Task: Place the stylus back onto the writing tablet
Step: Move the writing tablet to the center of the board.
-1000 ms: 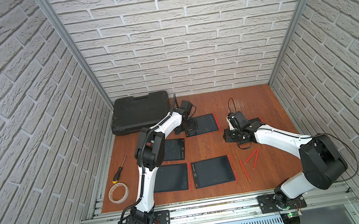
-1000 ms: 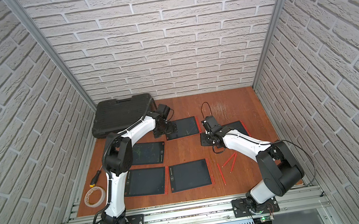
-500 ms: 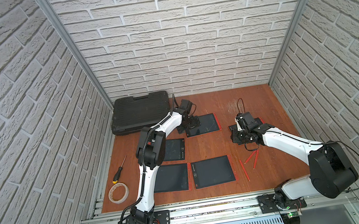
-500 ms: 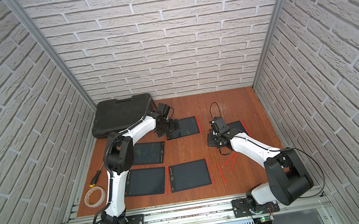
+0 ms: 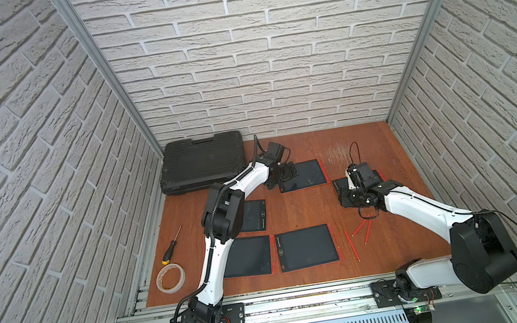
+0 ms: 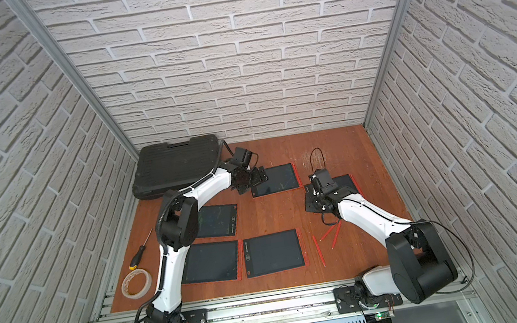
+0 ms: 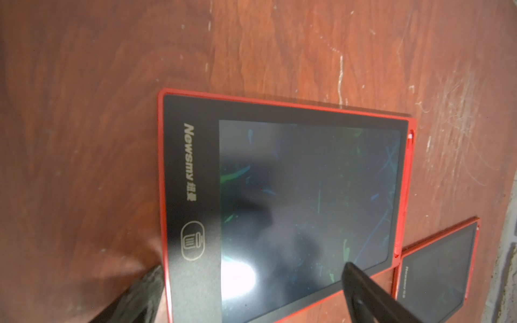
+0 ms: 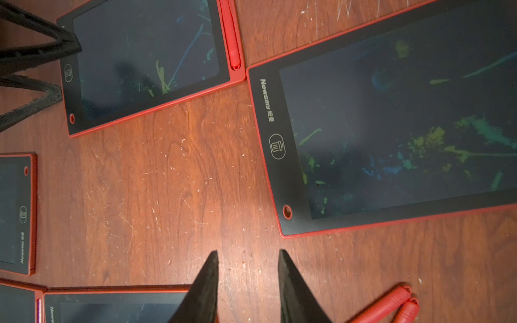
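At the left edge of the surface (image 5: 293,214) a screwdriver (image 5: 172,244) and a tape roll (image 5: 171,278) are noted, with a black case (image 5: 202,162) in the far left corner; none bears on the task. The left gripper (image 5: 288,172) is found with its jaws spread wide and empty, one finger over the near end of the far tablet (image 7: 279,195) and the other beside it over bare wood; contact cannot be confirmed. A docked stylus (image 7: 405,195) is seen seated along that tablet's right edge. The right gripper (image 8: 247,253) is held partly open, nothing between its fingers, above bare wood just beside the right-hand tablet (image 8: 391,125). The loose styluses (image 5: 360,226) are lying toward the front right of the surface, two of them touching at one end. Risk is judged as follows: two styluses may be taken together because they touch; a thin, flat stylus may be rolled away or missed by narrow jaws; the far tablet may be shifted if the left gripper is lowered or swept.
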`<move>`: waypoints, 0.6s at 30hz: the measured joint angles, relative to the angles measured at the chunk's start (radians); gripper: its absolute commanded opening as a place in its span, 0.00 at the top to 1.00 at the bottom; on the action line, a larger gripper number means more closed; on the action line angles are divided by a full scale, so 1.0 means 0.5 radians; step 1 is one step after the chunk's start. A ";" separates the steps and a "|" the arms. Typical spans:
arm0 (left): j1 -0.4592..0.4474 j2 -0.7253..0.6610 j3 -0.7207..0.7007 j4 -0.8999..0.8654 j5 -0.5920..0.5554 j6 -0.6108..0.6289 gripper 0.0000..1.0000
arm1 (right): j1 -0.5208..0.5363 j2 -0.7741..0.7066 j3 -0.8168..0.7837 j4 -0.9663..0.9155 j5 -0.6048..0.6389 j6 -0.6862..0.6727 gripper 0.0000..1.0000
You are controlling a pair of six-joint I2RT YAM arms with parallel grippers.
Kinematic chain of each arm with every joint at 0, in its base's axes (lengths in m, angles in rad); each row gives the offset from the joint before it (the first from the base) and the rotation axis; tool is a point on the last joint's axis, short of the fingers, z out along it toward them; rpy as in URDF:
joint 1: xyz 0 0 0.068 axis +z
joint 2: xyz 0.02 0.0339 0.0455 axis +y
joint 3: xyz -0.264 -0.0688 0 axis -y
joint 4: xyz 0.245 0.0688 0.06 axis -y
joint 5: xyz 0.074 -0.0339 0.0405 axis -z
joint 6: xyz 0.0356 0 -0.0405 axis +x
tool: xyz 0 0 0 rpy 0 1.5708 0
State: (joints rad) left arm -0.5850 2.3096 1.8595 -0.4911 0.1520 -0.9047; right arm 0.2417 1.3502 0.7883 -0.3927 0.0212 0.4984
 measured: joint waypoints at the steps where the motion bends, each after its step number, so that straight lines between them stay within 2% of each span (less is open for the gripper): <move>1: -0.002 0.001 0.000 0.007 0.000 -0.011 0.02 | -0.002 0.000 -0.003 0.000 0.001 0.000 0.64; 10: -0.037 0.005 -0.025 0.114 0.011 -0.074 0.02 | -0.063 0.021 -0.021 0.014 0.018 0.000 0.64; 18: -0.055 -0.015 -0.088 0.202 0.018 -0.076 0.02 | -0.193 0.285 0.175 0.024 0.063 -0.113 0.63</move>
State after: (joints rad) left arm -0.6125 2.3020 1.8156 -0.3901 0.1608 -0.9428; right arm 0.1452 1.4929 0.8757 -0.3805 0.0528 0.4419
